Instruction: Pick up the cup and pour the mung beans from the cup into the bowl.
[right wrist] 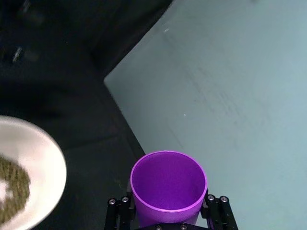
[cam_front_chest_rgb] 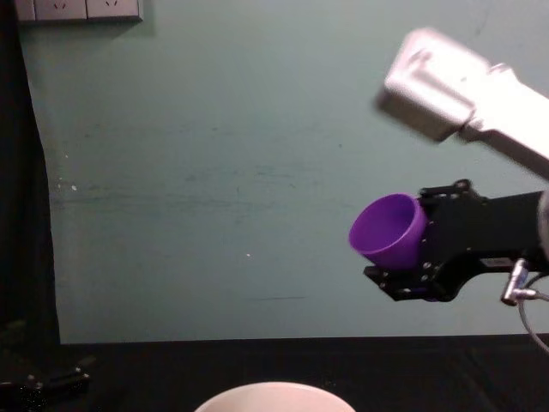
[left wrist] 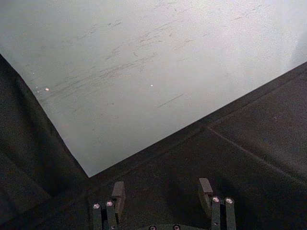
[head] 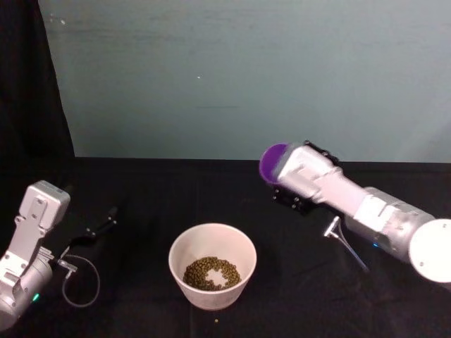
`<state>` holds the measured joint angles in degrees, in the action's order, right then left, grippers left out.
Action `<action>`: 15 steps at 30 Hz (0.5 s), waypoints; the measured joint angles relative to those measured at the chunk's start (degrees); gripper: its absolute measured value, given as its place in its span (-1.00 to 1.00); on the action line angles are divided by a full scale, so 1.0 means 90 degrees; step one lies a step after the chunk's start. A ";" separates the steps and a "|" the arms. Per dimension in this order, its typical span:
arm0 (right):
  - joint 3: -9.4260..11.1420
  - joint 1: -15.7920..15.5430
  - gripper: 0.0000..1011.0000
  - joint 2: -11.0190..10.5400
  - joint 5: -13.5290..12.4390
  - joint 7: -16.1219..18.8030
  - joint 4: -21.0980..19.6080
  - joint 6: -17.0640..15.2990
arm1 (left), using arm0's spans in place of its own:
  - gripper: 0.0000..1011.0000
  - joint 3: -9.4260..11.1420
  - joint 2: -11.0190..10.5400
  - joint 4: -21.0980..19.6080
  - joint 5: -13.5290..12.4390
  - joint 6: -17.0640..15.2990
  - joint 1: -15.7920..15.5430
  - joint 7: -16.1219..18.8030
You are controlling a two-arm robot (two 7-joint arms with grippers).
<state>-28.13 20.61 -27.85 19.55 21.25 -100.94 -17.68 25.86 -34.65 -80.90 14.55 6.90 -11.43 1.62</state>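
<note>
**The cup point(right wrist: 168, 184) sits empty in the right claw point(right wrist: 168, 213)**

Your right claw's fingers are closed on the cup's body and hold it raised and tilted, mouth facing away from the claw. Below it and to its left stands the bowl point(head: 215, 299), mung beans point(head: 210, 273) inside. Your left claw point(left wrist: 162, 190) hangs over the table point(head: 141, 197), fingers spread, empty

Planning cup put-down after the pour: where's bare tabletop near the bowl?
Bare table: the strip between the bowl and the back wall, and right of the bowl, below the raised right end effector holding the cup. Crowded on the left: left end effector and a cable loop.
</note>
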 joint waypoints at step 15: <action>0.1418 -0.0610 0.45 0.0733 -0.2760 0.0570 0.1113 0.0729 | 0.98 0.0000 0.0000 0.0000 0.0000 0.0000 0.0000 0.0000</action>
<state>-15.36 15.12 -21.25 -5.30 26.37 -90.92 -11.12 25.86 -34.65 -80.90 14.55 6.90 -11.43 1.62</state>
